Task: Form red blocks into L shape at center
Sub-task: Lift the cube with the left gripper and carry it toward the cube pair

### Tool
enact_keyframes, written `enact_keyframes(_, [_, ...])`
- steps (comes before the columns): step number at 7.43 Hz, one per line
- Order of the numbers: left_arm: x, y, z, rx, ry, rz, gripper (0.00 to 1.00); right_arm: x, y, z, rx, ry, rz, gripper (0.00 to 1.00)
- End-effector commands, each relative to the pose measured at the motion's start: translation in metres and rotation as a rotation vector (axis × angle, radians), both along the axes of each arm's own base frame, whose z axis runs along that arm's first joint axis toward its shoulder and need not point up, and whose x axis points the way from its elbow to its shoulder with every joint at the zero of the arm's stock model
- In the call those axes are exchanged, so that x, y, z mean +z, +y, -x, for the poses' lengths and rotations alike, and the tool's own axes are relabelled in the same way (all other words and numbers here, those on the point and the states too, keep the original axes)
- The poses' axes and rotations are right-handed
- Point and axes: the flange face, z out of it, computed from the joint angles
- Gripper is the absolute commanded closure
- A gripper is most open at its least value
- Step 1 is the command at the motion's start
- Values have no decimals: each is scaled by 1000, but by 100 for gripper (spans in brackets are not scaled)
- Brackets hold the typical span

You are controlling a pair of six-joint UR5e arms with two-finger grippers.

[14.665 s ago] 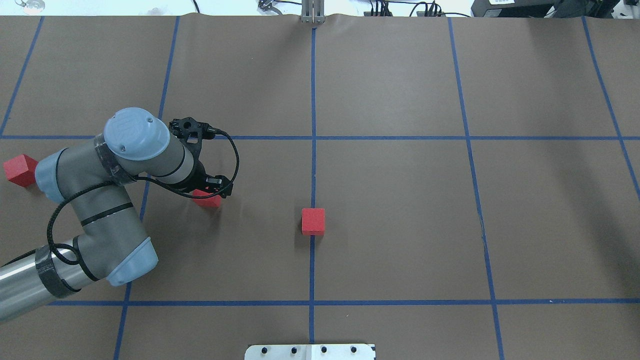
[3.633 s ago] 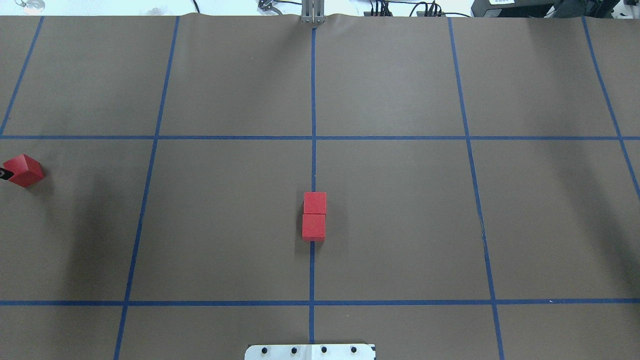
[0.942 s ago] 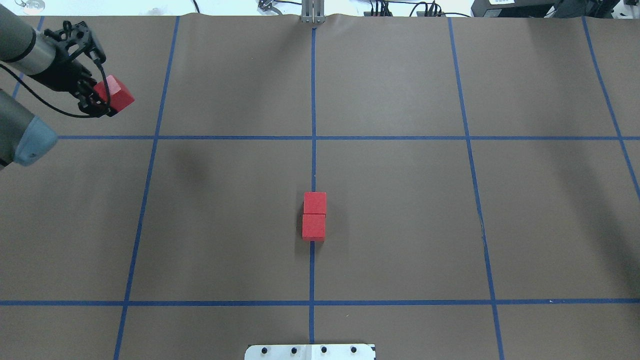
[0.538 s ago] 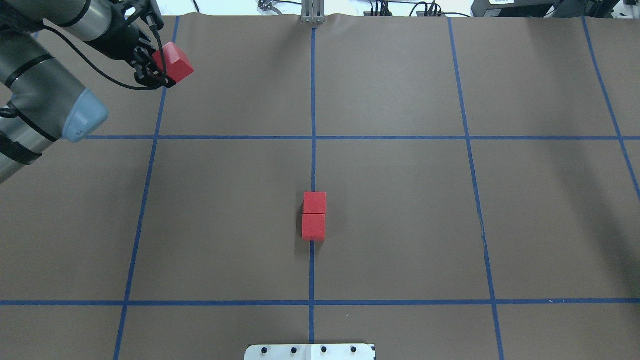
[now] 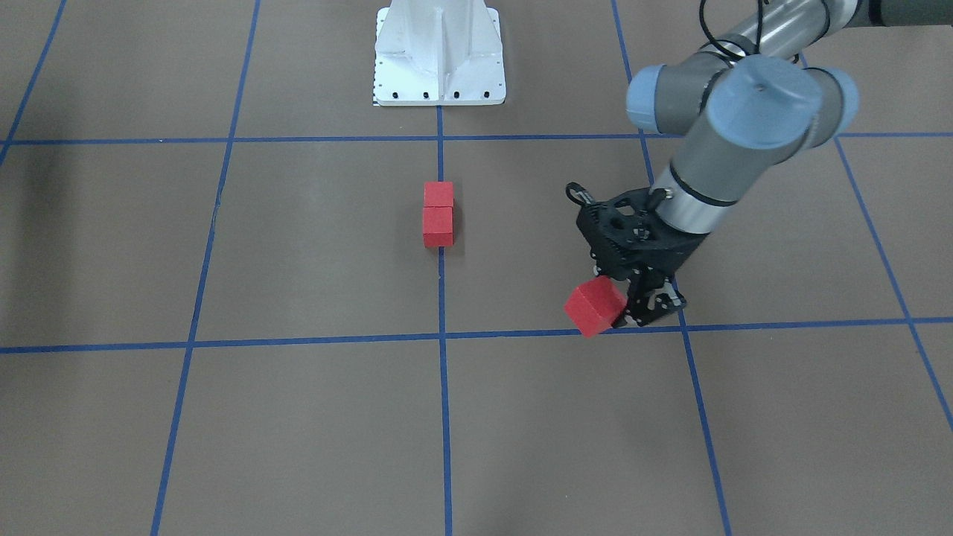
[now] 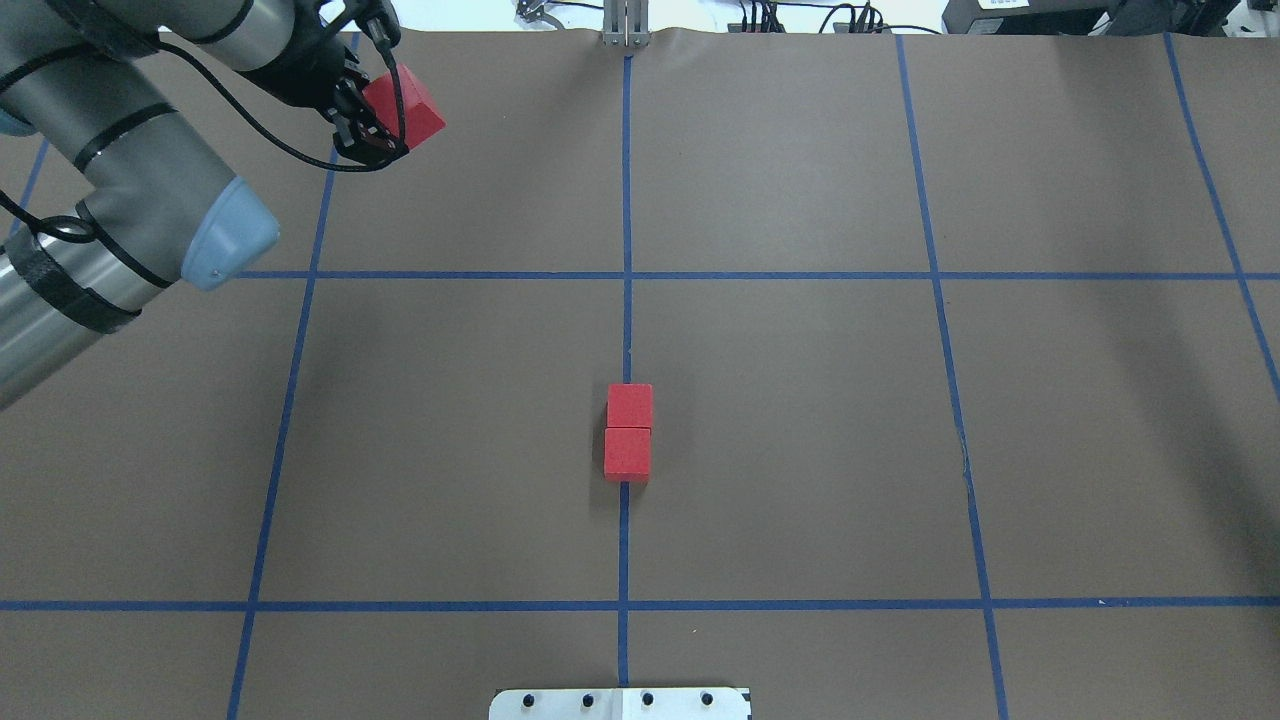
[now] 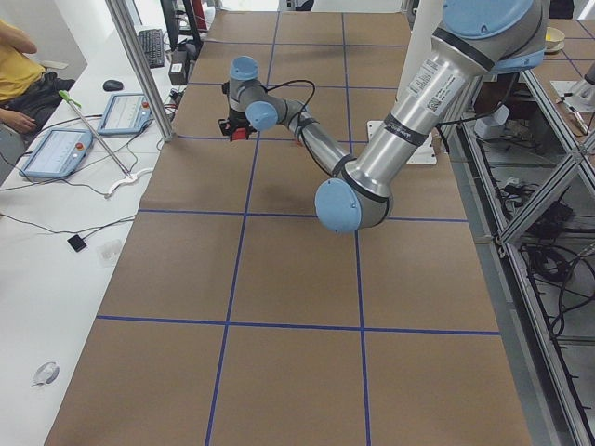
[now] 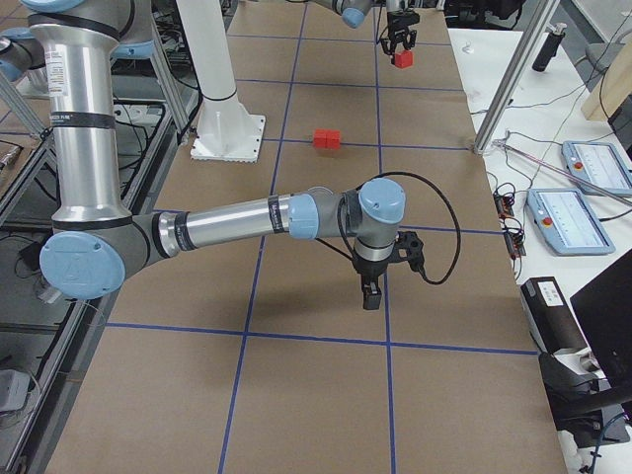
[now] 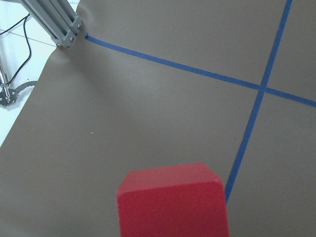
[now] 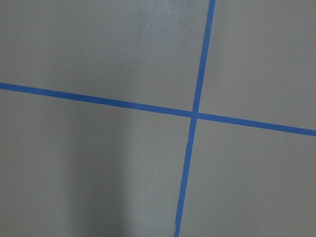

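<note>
Two red blocks (image 6: 629, 406) (image 6: 627, 453) lie touching in a short line on the blue centre tape line, also seen in the front view (image 5: 438, 194) (image 5: 438, 226). A third red block (image 6: 405, 110) hangs tilted above the floor, with my left gripper (image 6: 378, 115) shut on it, far left and beyond the pair. From the front, that block (image 5: 594, 307) sits in the black fingers (image 5: 649, 301) near a tape line. It fills the bottom of the left wrist view (image 9: 173, 202). My right gripper (image 8: 371, 293) shows only from the side; I cannot tell its state.
The white bolted pedestal (image 5: 439, 52) stands at the robot's side of the floor. An aluminium post (image 6: 626, 25) rises at the far edge. A person's sleeve (image 7: 19, 70) and tablets (image 7: 58, 150) are at the side desk. The right arm (image 8: 247, 219) stretches low over the floor.
The left arm has carried the third red block up from the far left and is moving it rightward. One of the two centre blocks has been added beside the other.
</note>
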Motion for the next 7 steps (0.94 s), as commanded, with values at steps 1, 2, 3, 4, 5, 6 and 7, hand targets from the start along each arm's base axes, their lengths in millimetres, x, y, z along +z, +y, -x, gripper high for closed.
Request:
enact_keyframes(1, [-20, 49, -50, 29, 33, -10, 100, 2, 2, 0, -1, 0, 4, 0])
enact_keyframes(2, [-25, 57, -52, 70, 50, -3, 100, 2, 2, 0, -1, 0, 4, 0])
enact_keyframes(3, [-23, 68, -62, 116, 56, 9, 100, 2, 2, 0, 0, 0, 5, 0])
enact_keyframes(4, [-14, 72, -73, 166, -2, -7, 100, 2, 2, 0, -1, 0, 4, 0])
enact_keyframes(5, [-19, 69, -76, 283, -112, -105, 100, 3, 2, -1, 0, 0, 4, 0])
enact_keyframes(6, [-24, 69, -81, 342, -168, -141, 100, 4, 3, -2, 3, 0, 6, 0])
enact_keyframes(7, [-24, 85, -100, 360, -191, -179, 100, 4, 4, -7, 11, 0, 5, 0])
